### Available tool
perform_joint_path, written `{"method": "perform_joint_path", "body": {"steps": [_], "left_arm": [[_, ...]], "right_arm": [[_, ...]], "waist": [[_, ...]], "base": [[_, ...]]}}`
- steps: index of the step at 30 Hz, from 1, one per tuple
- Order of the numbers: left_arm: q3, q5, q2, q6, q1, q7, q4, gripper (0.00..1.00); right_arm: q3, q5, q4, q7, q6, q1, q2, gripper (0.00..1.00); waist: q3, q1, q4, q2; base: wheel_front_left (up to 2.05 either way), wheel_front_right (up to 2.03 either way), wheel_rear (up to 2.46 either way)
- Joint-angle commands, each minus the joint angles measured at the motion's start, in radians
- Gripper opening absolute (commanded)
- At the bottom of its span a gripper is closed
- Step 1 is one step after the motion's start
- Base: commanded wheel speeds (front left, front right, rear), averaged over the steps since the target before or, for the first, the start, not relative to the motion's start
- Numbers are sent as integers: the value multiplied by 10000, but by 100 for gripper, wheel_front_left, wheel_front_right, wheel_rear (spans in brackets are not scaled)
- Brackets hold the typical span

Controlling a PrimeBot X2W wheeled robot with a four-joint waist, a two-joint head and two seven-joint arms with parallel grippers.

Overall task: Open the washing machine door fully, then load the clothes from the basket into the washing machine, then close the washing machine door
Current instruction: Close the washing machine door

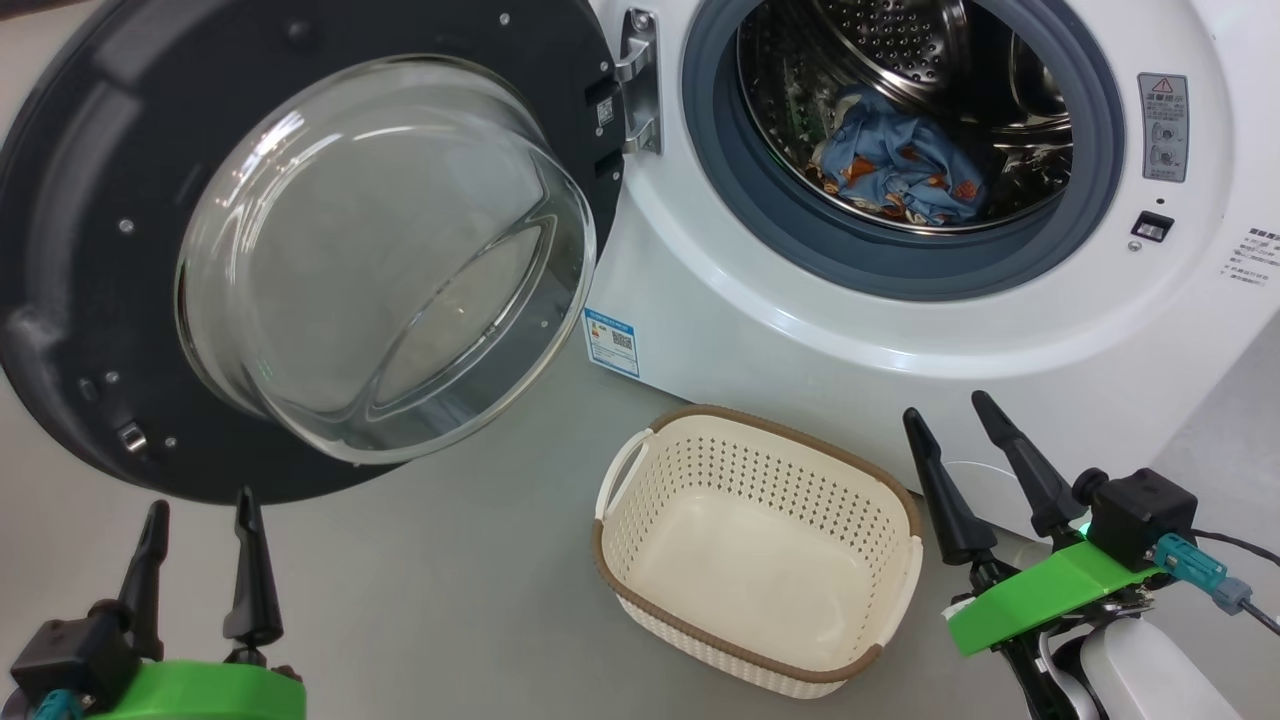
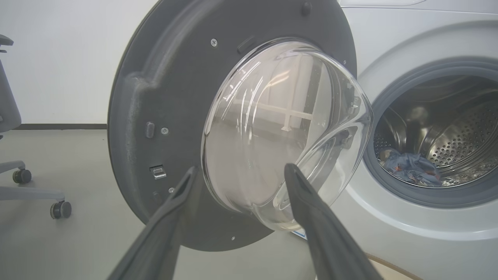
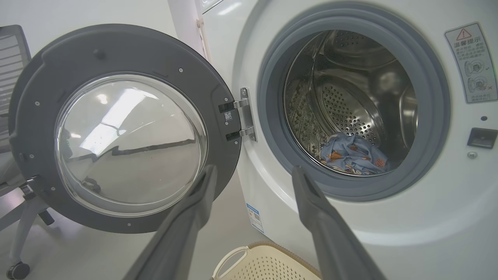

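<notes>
Hovering low | left end effector [image 1: 201, 498] spread | right end effector [image 1: 944, 404] spread

My fingers [image 1: 940, 490] are long, matte black and taper to blunt points, each pair rooted in a bright green bracket [image 1: 1045, 598], and my right wrist carries a boxy black module [image 1: 1145, 515] with a teal plug [image 1: 1195, 568], a thin black cable [image 1: 1240, 545] and a glossy white forearm shell [image 1: 1150, 680].

Left gripper [image 1: 200, 500] jaws parted, empty; right gripper [image 1: 945, 405] likewise
</notes>
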Motion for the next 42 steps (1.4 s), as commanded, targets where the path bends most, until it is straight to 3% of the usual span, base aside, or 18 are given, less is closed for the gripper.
{"method": "perform_joint_path", "body": {"steps": [1,9,10,11,12,20,29,34,38,42], "left_arm": [[333,-51,250,98,-119,-62,-319,100],[317,-28,301,111,-162,-67,-327,100],[310,-29,307,111,-171,-67,-322,80],[304,-25,316,118,-181,-67,-320,15],[308,-11,335,136,-195,-67,-339,0],[612,-201,768,-79,-737,-72,-1377,0],[1174,-623,2299,-562,-2093,186,-3214,0],[1868,-2717,2594,-764,-3012,861,-2970,0],[2876,-5481,2812,-851,-4099,1730,-992,0],[3713,-7205,3326,-879,-4748,2402,768,0]], "right_arm": [[198,49,-215,-80,46,-241,-78,100],[135,64,-233,-80,46,-189,-62,100],[122,63,-236,-80,46,-180,-59,100],[111,61,-240,-80,46,-168,-54,100],[101,59,-248,-80,46,-157,-48,100],[51,54,-307,-80,46,-82,-76,100],[15,18,-315,-80,46,-59,-184,100],[111,26,-303,-80,46,-83,-257,100],[198,-4,-288,-80,46,-193,-320,100],[240,-48,-274,-80,46,-264,-422,100]], "waist": [[4,0,1,0],[-26,0,-12,0],[-32,0,-16,0],[-44,0,-20,0],[-50,0,-30,0],[-80,0,-81,0],[-49,0,-302,0],[-8,0,-544,0],[111,0,-859,0],[306,0,-1149,0]], "base": [[0,0,0],[0,0,0],[0,0,0],[0,0,0],[0,0,0],[0,0,0],[0,0,0],[0,0,0],[0,0,0],[0,0,0]]}}
